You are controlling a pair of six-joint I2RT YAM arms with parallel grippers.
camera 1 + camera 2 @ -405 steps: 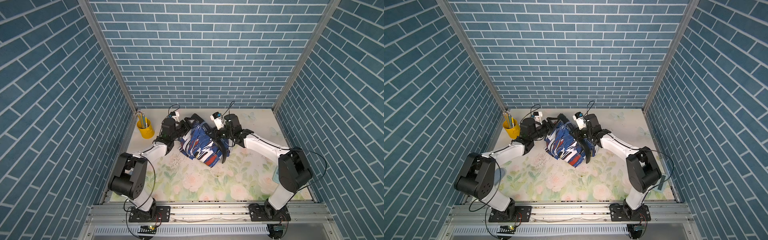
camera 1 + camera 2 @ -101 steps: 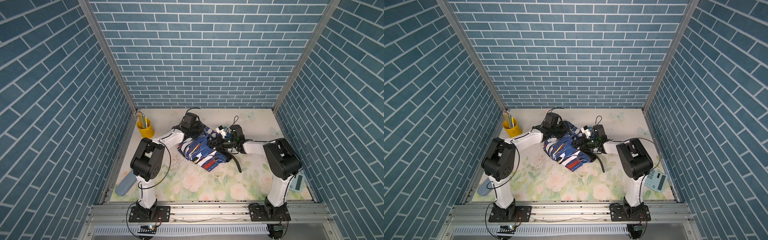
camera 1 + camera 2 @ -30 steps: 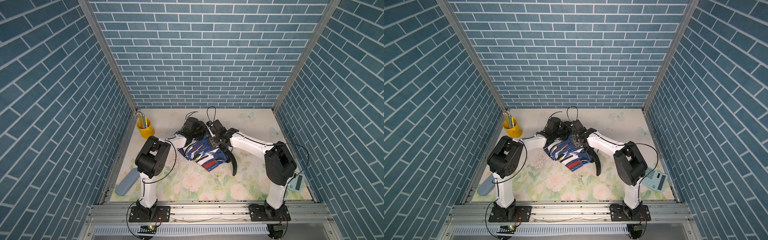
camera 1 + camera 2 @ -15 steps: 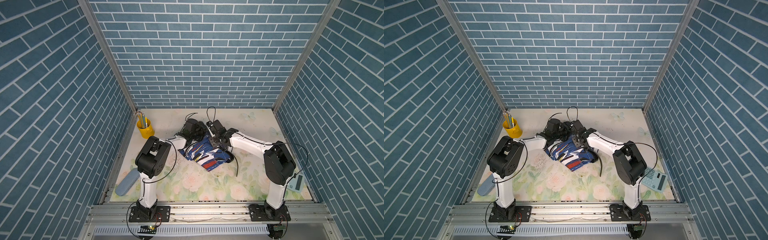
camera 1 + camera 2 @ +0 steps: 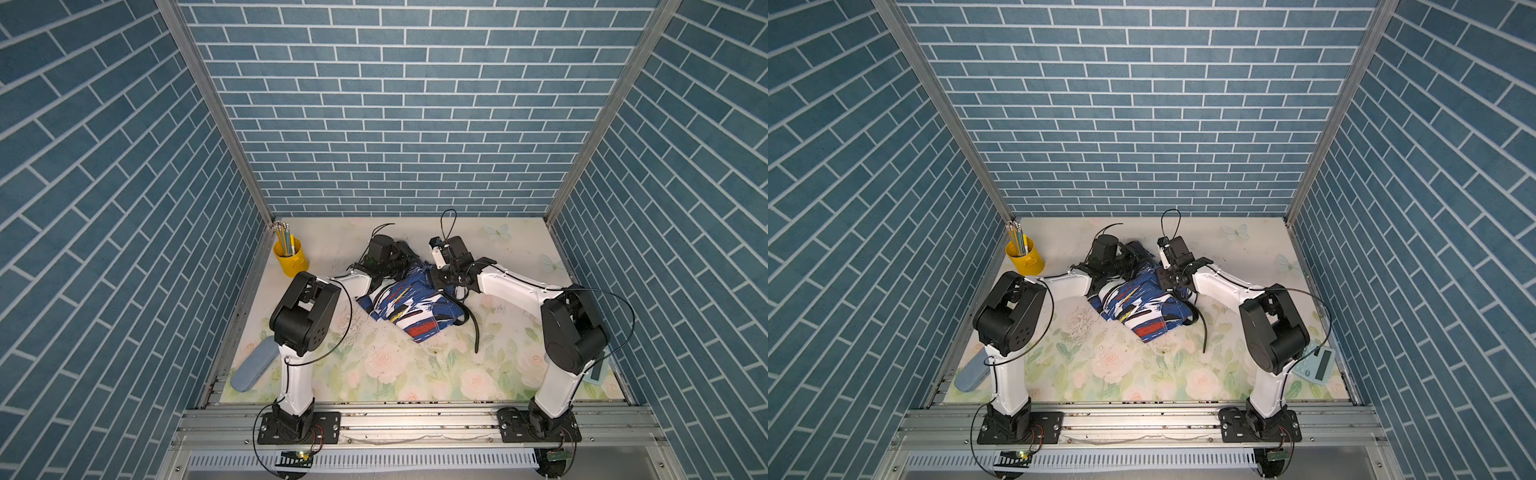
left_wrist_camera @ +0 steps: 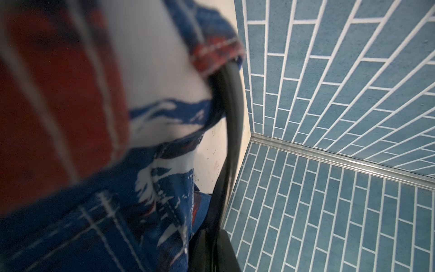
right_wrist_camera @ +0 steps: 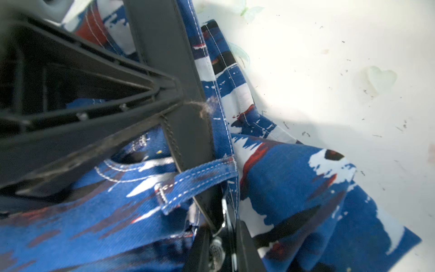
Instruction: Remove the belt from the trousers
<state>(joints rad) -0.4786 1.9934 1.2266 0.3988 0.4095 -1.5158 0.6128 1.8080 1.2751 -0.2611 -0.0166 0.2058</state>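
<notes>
The blue streaked trousers [image 5: 409,307] [image 5: 1140,309] lie crumpled at the middle of the floral table, with both grippers at their far edge. The black belt [image 7: 186,122] passes under a belt loop [image 7: 195,179] to its silver buckle [image 7: 223,223]. My right gripper [image 7: 222,232] [image 5: 440,279] is shut on that buckle end. My left gripper [image 6: 214,236] [image 5: 397,262] is shut on the belt strap [image 6: 231,106] further along. The belt's free tail [image 5: 475,332] [image 5: 1203,330] trails off the trousers towards the front.
A yellow cup of pencils [image 5: 291,259] stands at the back left. A blue case [image 5: 252,370] lies at the front left and a calculator [image 5: 1316,362] at the front right. Brick walls close in three sides.
My right gripper has closed on the belt's buckle end. The belt's tail has twisted and now looks thinner. My right arm has moved to the right; my left arm has barely moved.
</notes>
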